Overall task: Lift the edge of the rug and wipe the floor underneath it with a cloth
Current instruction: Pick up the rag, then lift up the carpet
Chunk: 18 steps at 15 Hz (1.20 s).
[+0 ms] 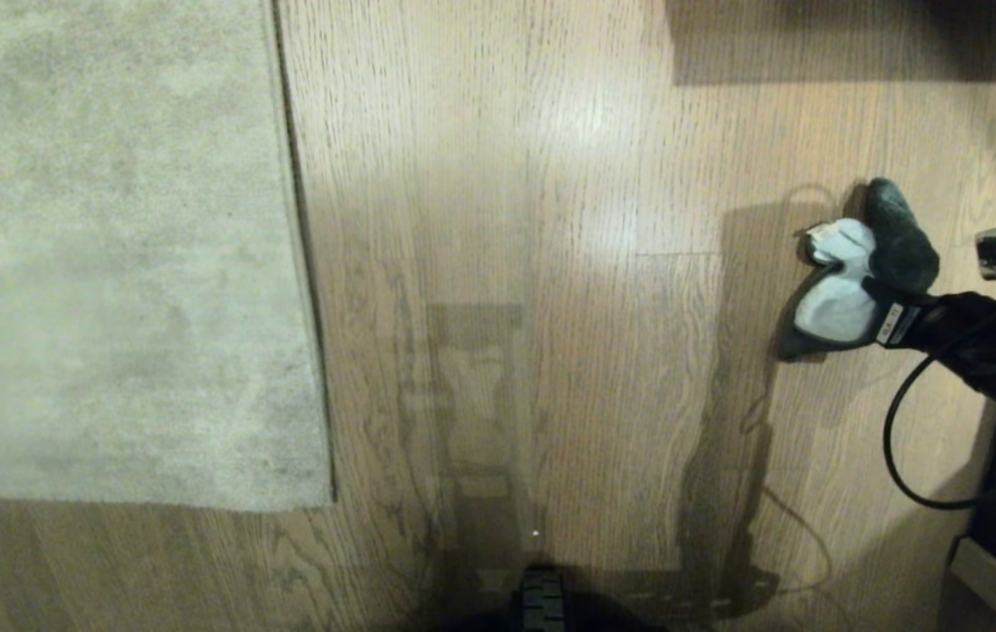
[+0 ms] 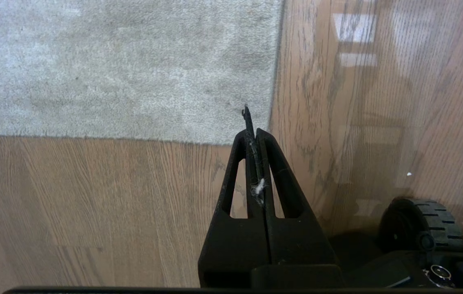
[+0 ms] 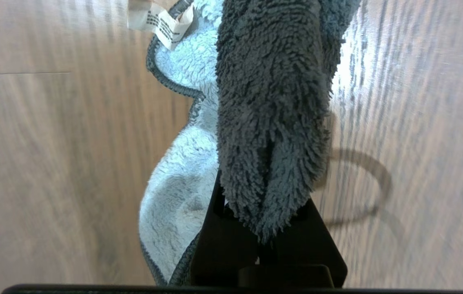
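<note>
Our right gripper (image 1: 879, 307), at the frame's right, is clamped on the cloth (image 1: 849, 290); the rug edge (image 1: 297, 263) runs top-to-bottom far across at the left, nearer our left gripper (image 2: 253, 134), fingers pressed together.

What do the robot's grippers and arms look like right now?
Both grippers are matte black, with tapered triangular fingers that have open cut-outs: left gripper, flecked with white lint, and right gripper. On the right arm: a white label, a looping black cable and a white-topped block.
</note>
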{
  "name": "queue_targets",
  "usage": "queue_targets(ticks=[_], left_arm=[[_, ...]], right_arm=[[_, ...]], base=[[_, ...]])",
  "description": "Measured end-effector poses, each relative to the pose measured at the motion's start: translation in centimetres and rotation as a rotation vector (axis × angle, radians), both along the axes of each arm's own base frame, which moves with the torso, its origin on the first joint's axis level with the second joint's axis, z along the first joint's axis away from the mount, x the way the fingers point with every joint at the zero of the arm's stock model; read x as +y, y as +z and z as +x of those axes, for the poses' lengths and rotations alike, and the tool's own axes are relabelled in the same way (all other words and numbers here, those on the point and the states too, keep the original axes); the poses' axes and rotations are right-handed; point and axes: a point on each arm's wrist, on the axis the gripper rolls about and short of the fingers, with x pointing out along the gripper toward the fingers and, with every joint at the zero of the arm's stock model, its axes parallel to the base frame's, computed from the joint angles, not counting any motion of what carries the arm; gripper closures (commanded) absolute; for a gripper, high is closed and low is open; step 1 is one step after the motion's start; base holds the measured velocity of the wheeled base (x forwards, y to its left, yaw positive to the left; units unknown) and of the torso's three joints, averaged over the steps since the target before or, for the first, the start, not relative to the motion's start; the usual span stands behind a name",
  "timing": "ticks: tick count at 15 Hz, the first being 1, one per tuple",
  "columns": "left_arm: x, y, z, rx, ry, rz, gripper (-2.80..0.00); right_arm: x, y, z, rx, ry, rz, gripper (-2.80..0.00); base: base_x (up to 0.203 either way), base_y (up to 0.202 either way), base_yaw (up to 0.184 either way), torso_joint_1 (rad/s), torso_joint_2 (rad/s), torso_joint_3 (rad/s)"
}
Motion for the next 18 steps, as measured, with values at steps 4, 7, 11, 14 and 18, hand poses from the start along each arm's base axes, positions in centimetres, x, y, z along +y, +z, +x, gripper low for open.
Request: queue_targets(ticks=[4, 7, 11, 14, 18], left_arm=[[0.0, 0.0, 0.0, 0.000, 0.000, 0.000, 0.00], [0.0, 0.0, 0.0, 0.000, 0.000, 0.000, 0.00], [0.0, 0.0, 0.0, 0.000, 0.000, 0.000, 0.00], [0.0, 0.0, 0.0, 0.000, 0.000, 0.000, 0.00], [0.0, 0.0, 0.0, 0.000, 0.000, 0.000, 0.00]], right_arm=[[0.3, 1.1, -2.2, 0.013, -0.003, 0.004, 0.00], [0.6, 2.0, -3.4, 0.013, -0.003, 0.005, 0.00], [1.0, 2.7, -5.7, -0.007, -0.002, 0.001, 0.00], [1.5, 3.2, -8.1, -0.017, -0.001, 0.000, 0.00], [2.2, 3.9, -12.1, -0.020, -0.002, -0.001, 0.00]], base=[[0.000, 0.000, 0.000, 0.000, 0.00, 0.000], [0.000, 0.000, 0.000, 0.000, 0.00, 0.000], [0.000, 0.000, 0.000, 0.000, 0.00, 0.000], [0.000, 0.000, 0.000, 0.000, 0.00, 0.000], [0.000, 0.000, 0.000, 0.000, 0.00, 0.000]])
